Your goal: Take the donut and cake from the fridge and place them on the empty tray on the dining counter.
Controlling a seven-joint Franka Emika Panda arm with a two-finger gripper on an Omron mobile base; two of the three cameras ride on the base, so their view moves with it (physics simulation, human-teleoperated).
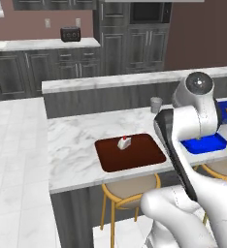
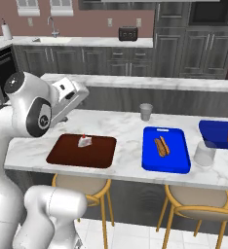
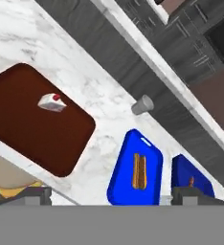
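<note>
The cake (image 1: 123,142), a small white wedge with a red topping, sits on the dark reddish-brown tray (image 1: 144,156) on the marble dining counter (image 1: 72,145). It also shows as the cake (image 2: 84,141) on the tray (image 2: 67,151), and as the cake (image 3: 51,102) on the tray (image 3: 32,139). My gripper (image 3: 114,196) hangs open above the counter's front edge, apart from the tray, with nothing between its fingertips (image 3: 30,195). The hand (image 2: 72,95) is raised left of the tray. The donut and the fridge are out of view.
A blue tray (image 2: 177,163) holding a hot dog lies right of the brown tray, with a second blue tray (image 2: 213,131) further right. A grey cup (image 2: 145,111) and a clear glass (image 2: 204,153) stand on the counter. Stools (image 2: 82,187) stand below the front edge.
</note>
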